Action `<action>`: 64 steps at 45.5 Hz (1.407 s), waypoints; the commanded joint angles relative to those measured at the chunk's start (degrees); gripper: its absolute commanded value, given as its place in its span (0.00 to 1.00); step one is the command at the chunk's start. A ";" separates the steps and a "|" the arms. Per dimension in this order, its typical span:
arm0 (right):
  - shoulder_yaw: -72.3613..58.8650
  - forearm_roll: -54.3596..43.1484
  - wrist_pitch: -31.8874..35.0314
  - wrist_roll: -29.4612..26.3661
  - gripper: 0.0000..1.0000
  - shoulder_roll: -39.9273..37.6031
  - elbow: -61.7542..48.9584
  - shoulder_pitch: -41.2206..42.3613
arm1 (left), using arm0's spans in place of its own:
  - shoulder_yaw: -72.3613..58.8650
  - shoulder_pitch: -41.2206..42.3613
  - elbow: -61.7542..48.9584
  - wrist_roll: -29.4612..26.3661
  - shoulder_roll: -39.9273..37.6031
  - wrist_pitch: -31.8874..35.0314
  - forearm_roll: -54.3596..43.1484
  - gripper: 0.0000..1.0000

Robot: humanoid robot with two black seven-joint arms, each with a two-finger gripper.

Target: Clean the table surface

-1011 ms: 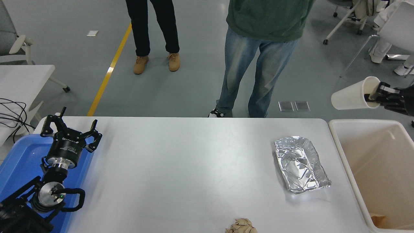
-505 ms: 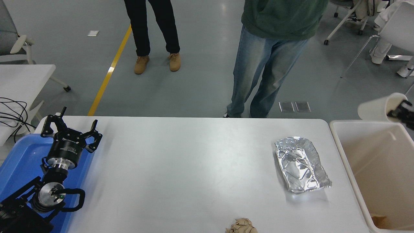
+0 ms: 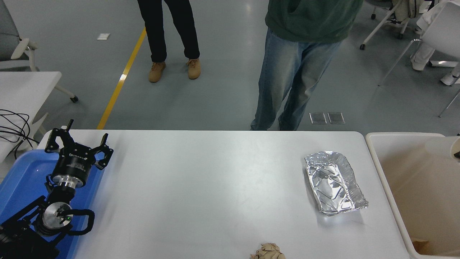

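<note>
Materials you see here
Your surface (image 3: 215, 187) is smooth white with soft sheen; foil tray (image 3: 334, 182) crinkled shiny metal; paper wad (image 3: 267, 251) rough brown.

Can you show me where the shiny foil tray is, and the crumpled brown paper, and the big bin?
foil tray (image 3: 335, 183): head view, on its crinkled middle.
crumpled brown paper (image 3: 268, 251): head view, on the wad's top, at the table's near edge.
bin (image 3: 376, 154): head view, on its left rim.

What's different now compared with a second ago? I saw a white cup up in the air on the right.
The white paper cup came down from above the floor to over the beige bin, at the picture's right edge. The right hand carrying it has almost slipped out of view, so its grip cannot be judged. The person in jeans stepped right. The foil tray, crumpled brown paper and parked left hand stayed put.
</note>
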 commanded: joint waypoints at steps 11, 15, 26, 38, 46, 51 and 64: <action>0.53 6.23 -0.86 0.74 0.00 9.02 -11.15 -6.38 | 0.00 0.00 0.00 0.01 0.01 0.00 0.01 0.99; 0.61 6.84 -1.21 0.74 0.00 10.16 -12.46 -7.69 | 0.00 0.00 0.00 0.01 0.01 0.00 0.01 0.99; -0.09 8.95 -2.18 0.65 0.00 10.69 -14.22 -7.79 | 0.00 0.00 0.00 0.01 0.01 0.00 0.01 0.99; -0.53 8.95 -3.06 0.65 0.00 12.62 -14.31 -9.10 | 0.00 0.00 0.00 0.01 0.01 0.00 0.01 0.99; -0.35 8.95 -4.37 0.65 0.00 13.15 -14.40 -9.46 | 0.00 0.00 0.00 0.01 0.01 0.00 0.01 0.99; -0.18 8.95 -4.90 0.48 0.00 13.15 -14.40 -9.46 | 0.00 0.00 0.00 0.01 0.01 0.00 0.01 0.99; -0.53 8.95 -6.75 0.48 0.00 13.15 -14.31 -9.46 | 0.00 0.00 0.00 0.01 0.01 0.00 0.01 0.99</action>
